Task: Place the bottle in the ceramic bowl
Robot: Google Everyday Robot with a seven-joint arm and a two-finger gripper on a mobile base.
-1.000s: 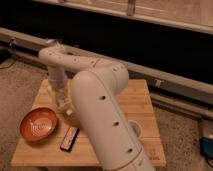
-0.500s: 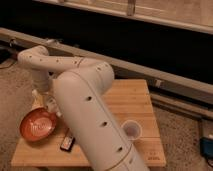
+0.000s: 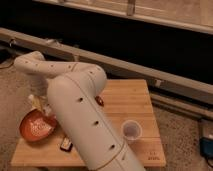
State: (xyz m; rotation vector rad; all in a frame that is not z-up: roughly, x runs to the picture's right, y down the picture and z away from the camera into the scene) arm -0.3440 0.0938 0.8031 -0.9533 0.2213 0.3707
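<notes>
The ceramic bowl [image 3: 36, 126] is orange with a lighter swirl inside and sits at the wooden table's left front. My gripper [image 3: 38, 104] hangs at the end of the white arm, just above the bowl's far rim. The gripper's pale fingers show at its tip, held above the bowl's back edge. The gripper is opening. My big white arm covers the middle of the table.
A small white cup [image 3: 131, 129] stands on the wooden table [image 3: 135, 100] at the right front. A dark red elongated object [image 3: 100, 101] lies near the middle. A dark flat block [image 3: 66, 145] lies right of the bowl. A metal rail [image 3: 150, 70] runs behind the table.
The gripper has swung left and down, from over the table's middle-left to above the bowl's far rim. The bowl, cup and other objects have not moved.
</notes>
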